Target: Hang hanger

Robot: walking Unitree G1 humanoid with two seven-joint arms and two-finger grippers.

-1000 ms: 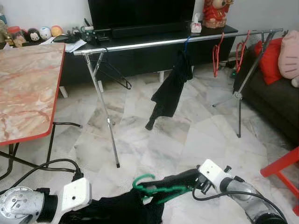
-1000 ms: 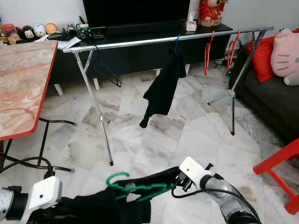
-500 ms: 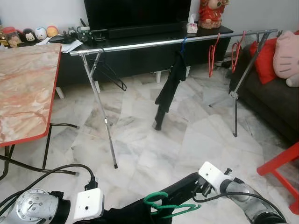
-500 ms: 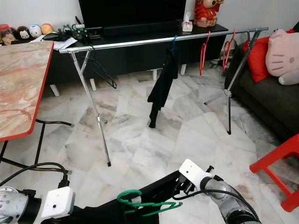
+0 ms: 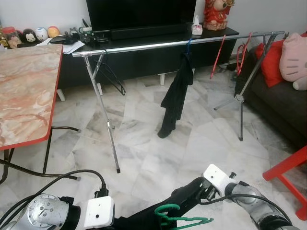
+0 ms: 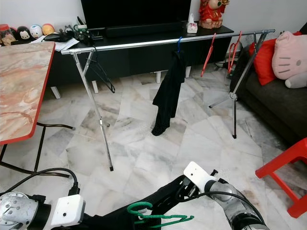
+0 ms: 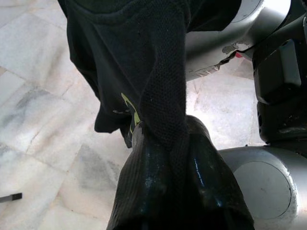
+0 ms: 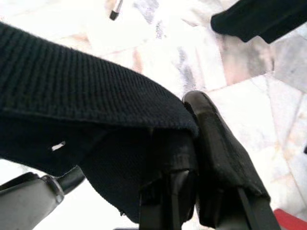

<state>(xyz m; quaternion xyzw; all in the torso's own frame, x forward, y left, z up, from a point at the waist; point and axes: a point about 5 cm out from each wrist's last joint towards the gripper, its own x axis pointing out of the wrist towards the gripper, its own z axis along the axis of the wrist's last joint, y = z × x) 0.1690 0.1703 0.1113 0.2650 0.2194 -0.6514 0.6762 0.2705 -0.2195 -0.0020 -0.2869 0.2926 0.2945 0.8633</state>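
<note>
Left eye view: looking down at a marble floor [image 5: 144, 158], with a long metal clothes rail [image 5: 158, 45] standing across the room before a black TV bench [image 5: 144, 57]. Hanging from the rail: a dark garment on a blue hook [image 5: 176, 96], an empty black hanger [image 5: 111, 76] and red hangers [image 5: 218, 53]. Holding low in front a green hanger [image 5: 180, 219] dressed with a black cloth [image 5: 158, 215], well short of the rail. Right gripper [image 5: 188, 196] reaching in over the cloth; left gripper [image 5: 129, 223] at the cloth's left end.

Right eye view: showing a marble-top table [image 6: 21, 81] at the left and a red chair [image 6: 288, 177] at the right.

Left wrist view: pinching a fold of the black cloth tightly between both fingers [image 7: 148, 191].

Right wrist view: clamping the cloth's thick edge, fingers [image 8: 225, 158] closed narrow on it.
</note>
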